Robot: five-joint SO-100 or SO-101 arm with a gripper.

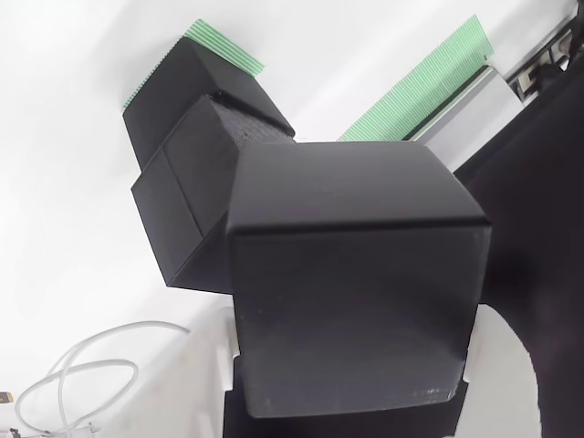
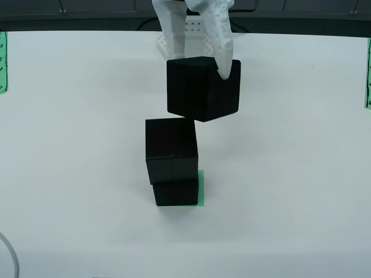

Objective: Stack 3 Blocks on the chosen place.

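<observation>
Held in the closed pincer: third block, tilted, just above and right of the two-block stack on the green patch. Likely light, rigid, matte (decent friction); best gripped on opposite flat faces, levelled before release.

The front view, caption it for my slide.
White claw holds the third block above two stacked blocks on the green patch.

Open table surrounds the two-block stack; only it obstructs.
</observation>
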